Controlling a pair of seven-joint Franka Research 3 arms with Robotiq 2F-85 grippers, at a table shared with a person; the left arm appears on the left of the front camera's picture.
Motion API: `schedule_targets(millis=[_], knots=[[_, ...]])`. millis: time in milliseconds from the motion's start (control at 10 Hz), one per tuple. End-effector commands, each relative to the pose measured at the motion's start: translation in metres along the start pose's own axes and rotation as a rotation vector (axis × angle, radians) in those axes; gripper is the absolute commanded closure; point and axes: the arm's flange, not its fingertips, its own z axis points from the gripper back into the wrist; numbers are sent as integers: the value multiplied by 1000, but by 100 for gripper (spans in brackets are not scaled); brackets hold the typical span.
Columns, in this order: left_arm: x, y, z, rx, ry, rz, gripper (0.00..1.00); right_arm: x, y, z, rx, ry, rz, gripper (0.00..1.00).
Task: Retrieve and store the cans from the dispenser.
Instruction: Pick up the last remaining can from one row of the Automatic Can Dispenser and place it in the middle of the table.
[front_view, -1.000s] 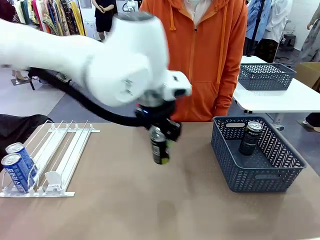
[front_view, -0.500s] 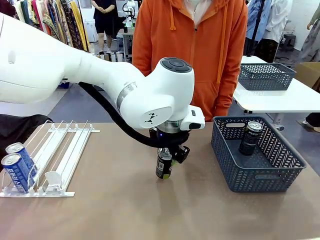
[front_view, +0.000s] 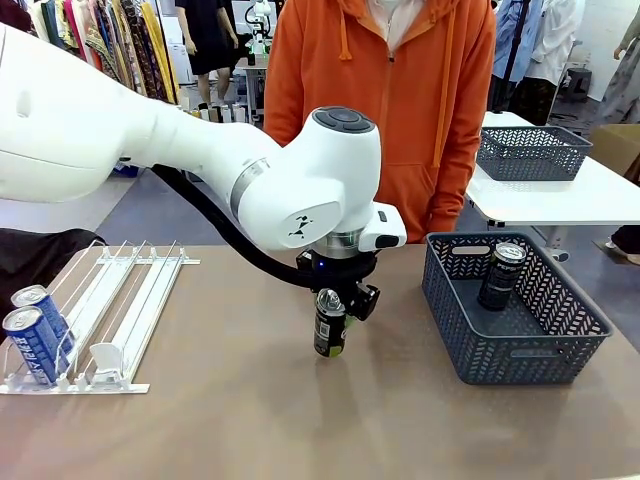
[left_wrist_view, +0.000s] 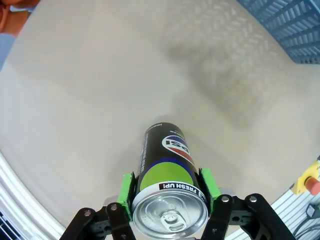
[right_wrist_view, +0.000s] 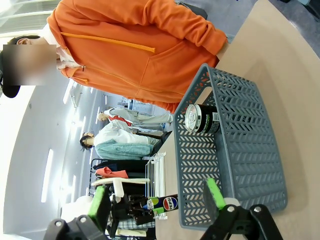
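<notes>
Can (front_view: 329, 326) sits in left gripper (front_view: 337, 308), apparently touching table (front_view: 250, 420).

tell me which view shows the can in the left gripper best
Left wrist view: the can is close up between the green pads, silver top and print legible. The front view shows it upright under the left gripper, top partly hidden. The right wrist view shows it tiny near the basket.

Left hand (front_view: 336, 306) points down, gripping a can (front_view: 329, 328); right hand (right_wrist_view: 156, 196) spread open.
</notes>
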Motion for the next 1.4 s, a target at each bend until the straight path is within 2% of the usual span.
schedule_targets(millis=[0,100,500,700,900,1000,1100,1200,1300], knots=[[-2,5,7,-18,0,15,39,1,3,2,5,3,1,0],[-3,6,8,-14,-4,22,0,1,3,2,5,3,1,0],[-8,15,20,8,-38,62,0,1,3,2,5,3,1,0],[-24,22,57,1,-93,100,0,1,3,2,5,3,1,0],[-68,49,136,-49,-203,138,0,1,3,2,5,3,1,0],[-105,79,173,-84,-293,207,0,1,3,2,5,3,1,0],[-141,111,195,-4,-371,384,0,1,3,2,5,3,1,0],[-179,146,209,-67,-422,483,0,1,3,2,5,3,1,0],[-222,184,216,-184,-487,563,0,1,3,2,5,3,1,0]])
